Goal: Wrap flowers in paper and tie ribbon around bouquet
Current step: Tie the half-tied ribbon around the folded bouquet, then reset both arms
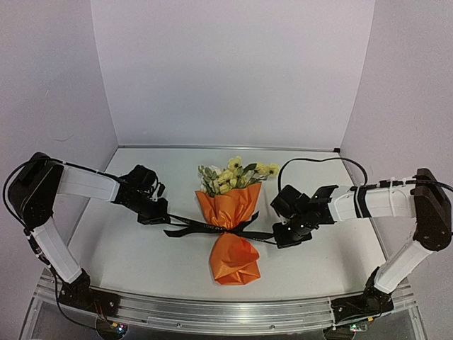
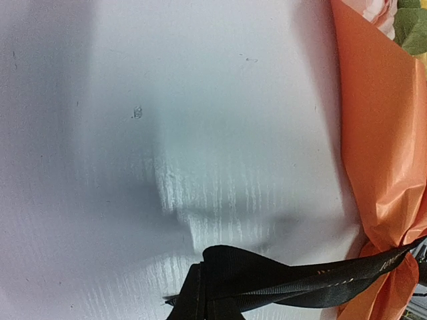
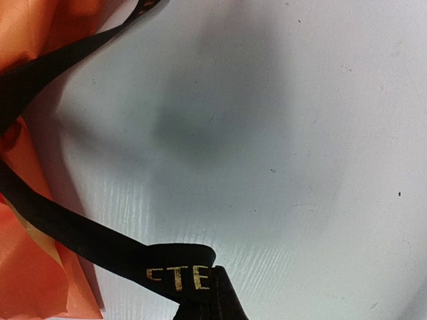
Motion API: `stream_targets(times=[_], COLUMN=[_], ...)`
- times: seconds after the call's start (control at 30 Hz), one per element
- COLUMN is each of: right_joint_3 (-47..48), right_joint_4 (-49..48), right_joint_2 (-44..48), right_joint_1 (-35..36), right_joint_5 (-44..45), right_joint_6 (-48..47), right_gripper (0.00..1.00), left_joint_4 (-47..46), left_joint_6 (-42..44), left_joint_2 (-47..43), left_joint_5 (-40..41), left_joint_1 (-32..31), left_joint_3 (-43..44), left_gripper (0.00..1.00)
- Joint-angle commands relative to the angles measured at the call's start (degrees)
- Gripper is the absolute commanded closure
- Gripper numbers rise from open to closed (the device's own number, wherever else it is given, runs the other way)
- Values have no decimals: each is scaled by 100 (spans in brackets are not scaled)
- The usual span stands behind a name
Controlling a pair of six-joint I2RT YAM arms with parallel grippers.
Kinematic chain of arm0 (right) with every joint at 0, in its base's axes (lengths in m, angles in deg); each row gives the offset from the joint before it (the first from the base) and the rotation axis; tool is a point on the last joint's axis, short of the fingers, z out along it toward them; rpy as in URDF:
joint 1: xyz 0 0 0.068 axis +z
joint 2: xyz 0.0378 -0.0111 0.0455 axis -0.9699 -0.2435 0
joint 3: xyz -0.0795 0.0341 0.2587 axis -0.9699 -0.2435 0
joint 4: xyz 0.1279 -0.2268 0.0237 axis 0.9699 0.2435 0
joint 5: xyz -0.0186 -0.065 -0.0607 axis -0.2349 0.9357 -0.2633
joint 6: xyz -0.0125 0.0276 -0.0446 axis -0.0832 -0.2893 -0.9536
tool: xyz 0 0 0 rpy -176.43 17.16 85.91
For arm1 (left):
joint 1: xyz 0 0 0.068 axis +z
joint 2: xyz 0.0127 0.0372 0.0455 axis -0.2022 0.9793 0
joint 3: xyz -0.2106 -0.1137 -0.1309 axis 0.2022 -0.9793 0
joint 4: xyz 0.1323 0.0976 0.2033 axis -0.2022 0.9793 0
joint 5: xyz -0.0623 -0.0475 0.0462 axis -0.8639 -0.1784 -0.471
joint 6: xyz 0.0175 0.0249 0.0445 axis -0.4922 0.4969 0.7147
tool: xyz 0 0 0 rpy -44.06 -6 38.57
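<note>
Bouquet (image 1: pixel 228 207) lies at mid-table (image 1: pixel 127 255), lengthwise from near to far. The flowers (image 1: pixel 237 173) point at the back wall and the twisted tail of the orange paper (image 1: pixel 233 265) points toward the arm bases.

Ribbon (image 1: pixel 212 228), black, crosses the cone at its cinched waist. Bow loops spread on either side, and one end runs out to each arm.

Left gripper (image 1: pixel 157 216) sits low over the table just left of the waist, jaws pressed together on the left end of the ribbon. In its wrist view the ribbon (image 2: pixel 267 273) comes up from the bottom edge in a folded loop and stretches right to the paper (image 2: pixel 373 133). A pale bloom and green leaf (image 2: pixel 407 20) show in the top corner.

Right gripper (image 1: pixel 287 237) sits just right of the waist, slightly nearer the bases than the left one. Its jaws are likewise closed, pinching the right end. Its wrist view shows the ribbon (image 3: pixel 73 230) doubling back at the bottom edge (gold letters readable at the fold) and running left to the paper (image 3: pixel 27 280).

The fingertips themselves show at the bottom edge of both wrist views. The bouquet lies between the two grippers, and neither touches the paper.
</note>
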State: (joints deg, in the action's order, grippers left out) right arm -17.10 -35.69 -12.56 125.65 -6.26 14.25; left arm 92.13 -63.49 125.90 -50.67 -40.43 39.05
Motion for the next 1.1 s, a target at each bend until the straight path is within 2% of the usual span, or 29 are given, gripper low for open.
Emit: stream_targets(times=[0.0,0.03,0.1,0.2,0.23,0.27,0.3,0.37,0.4,0.47,0.6,0.83,1.07], right_joint_3=[138,164,208,266,313,361,403,449,448,418,331,-109,-148], right_joint_4=[704,683,622,510,488,476,475,474,475,476,522,571,965], right_joint_2=[-89,-57,62,328,400,466,529,693,790,1014,1603,2719,3135], right_joint_1=[-31,-34,-31,-29,-33,-35,-34,-34,-37,-56,-167,-288,-289], right_joint_5=[141,70,-101,-322,-430,-534,-605,-638,-601,-459,-67,864,1249], right_joint_6=[263,260,220,142,95,57,32,1,-20,-91,-284,-468,-612], right_gripper=[100,100,81,52,21,3,2,2,2,2,2,2,2], left_joint_4=[254,241,251,367,409,446,487,524,528,457,231,-170,16], left_joint_6=[105,118,120,96,102,112,123,155,171,189,211,-91,-163], left_joint_2=[-128,-191,-377,-672,-763,-849,-928,-1123,-1221,-1482,-2004,-2490,-2641], left_joint_5=[282,202,84,82,75,62,38,-30,-56,-104,-114,612,1236], left_joint_1=[143,143,139,68,37,6,-24,-68,-82,-98,-103,-103,-103], left_joint_3=[102,105,160,347,424,511,581,677,708,732,827,1063,1198], left_gripper=[100,100,89,52,44,38,34,15,9,1,0,0,0])
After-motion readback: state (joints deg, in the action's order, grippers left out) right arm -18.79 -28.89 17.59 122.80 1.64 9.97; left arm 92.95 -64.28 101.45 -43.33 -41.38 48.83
